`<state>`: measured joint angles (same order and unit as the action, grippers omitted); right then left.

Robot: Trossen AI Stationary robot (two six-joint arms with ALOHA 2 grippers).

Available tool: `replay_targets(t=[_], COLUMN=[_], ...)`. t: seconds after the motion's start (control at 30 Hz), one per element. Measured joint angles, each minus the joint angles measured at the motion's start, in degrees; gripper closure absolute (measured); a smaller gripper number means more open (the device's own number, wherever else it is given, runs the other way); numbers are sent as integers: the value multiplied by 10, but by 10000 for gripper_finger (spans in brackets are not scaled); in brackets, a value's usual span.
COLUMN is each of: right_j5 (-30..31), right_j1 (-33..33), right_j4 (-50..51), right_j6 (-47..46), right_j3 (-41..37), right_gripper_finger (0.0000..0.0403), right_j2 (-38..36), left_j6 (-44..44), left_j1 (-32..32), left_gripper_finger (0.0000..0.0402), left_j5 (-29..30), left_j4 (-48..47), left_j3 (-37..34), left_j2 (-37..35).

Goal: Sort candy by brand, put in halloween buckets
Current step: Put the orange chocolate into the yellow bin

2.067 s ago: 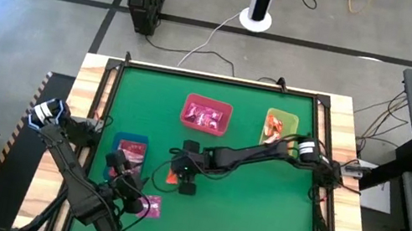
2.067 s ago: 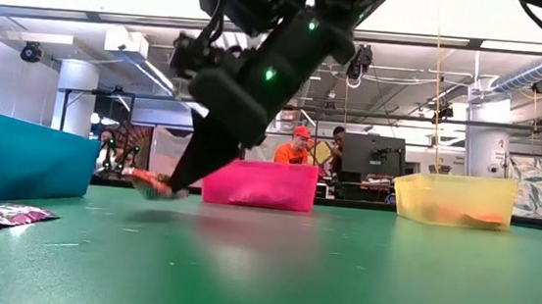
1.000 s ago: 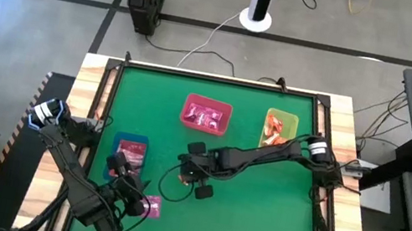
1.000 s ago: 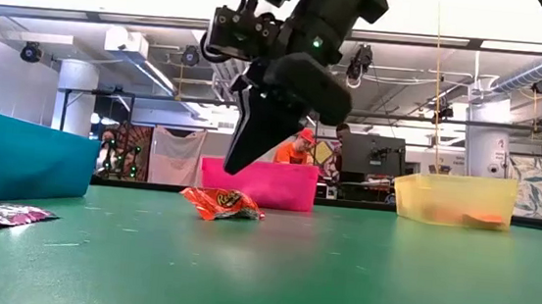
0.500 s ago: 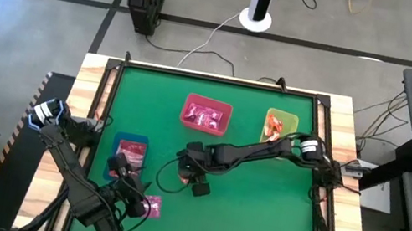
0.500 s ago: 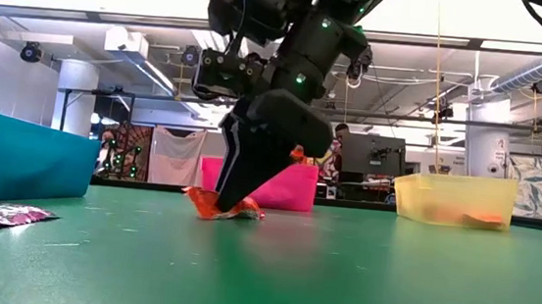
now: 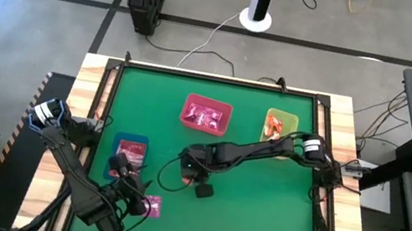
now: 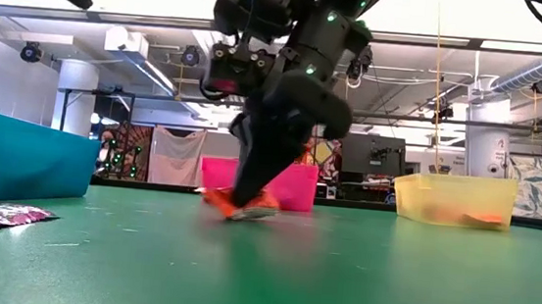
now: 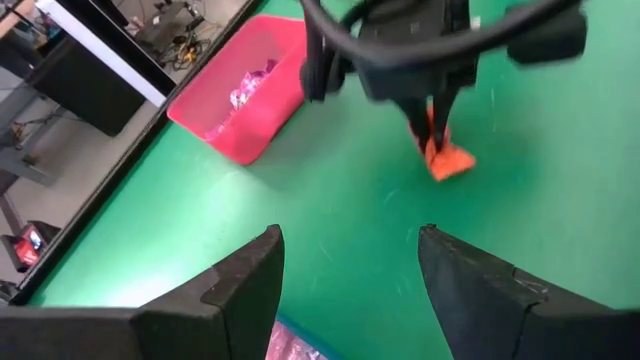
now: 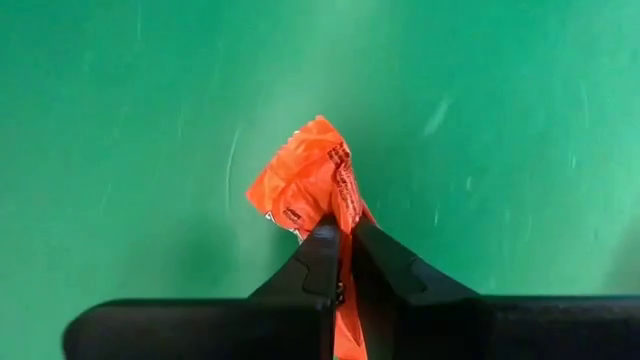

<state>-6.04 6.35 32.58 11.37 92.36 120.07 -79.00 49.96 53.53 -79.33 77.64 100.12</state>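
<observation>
Right pincer (image 10: 340, 262) (pinching orange candy (image 10: 310, 180)) near pink bin (image 8: 292, 187)

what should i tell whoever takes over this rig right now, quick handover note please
Right gripper: shut on the orange candy, pinching one edge of it low at the mat, mid-table.
Left gripper: open, holding nothing, waiting near the table's front left by the blue bin.
Bins: pink bin holds pink packets; green bin holds red and orange ones; the blue bin holds a pink packet.
Loose: one pink packet on the mat in front of the blue bin.
Left to do: carry the orange candy to its bin, likely the green one, then bin the loose pink packet.
</observation>
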Motion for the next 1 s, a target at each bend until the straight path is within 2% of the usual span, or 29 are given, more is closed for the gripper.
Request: replay_targets(t=[0.07, 0.3, 0.4, 0.5, 0.7, 0.9, 1.0], right_j5=[6, 98, 183, 285, 381, 385, 351], right_j1=[0, 0, -3, -19, -113, -250, -295], right_j4=[41, 282, 371, 418, 419, 370, 330], right_j6=[-17, -106, -153, -213, -367, -515, -530], right_j3=[0, -1, -10, -34, -143, -266, -310], right_gripper_finger=[389, 390, 390, 390, 390, 390, 388], right_j2=[-13, -91, -133, -178, -280, -346, -362], left_j6=[0, 0, 4, 16, 101, 181, 185], left_j1=[0, 0, -1, -1, -1, -2, -3], left_gripper_finger=[187, 187, 187, 187, 187, 187, 187], left_j5=[-4, -5, -5, -5, -5, -50, -83], left_j4=[4, 14, 27, 46, 128, 180, 181], left_j3=[-4, -5, -5, -5, -5, -5, -5], left_j2=[0, 0, 0, 0, 0, 0, 0])
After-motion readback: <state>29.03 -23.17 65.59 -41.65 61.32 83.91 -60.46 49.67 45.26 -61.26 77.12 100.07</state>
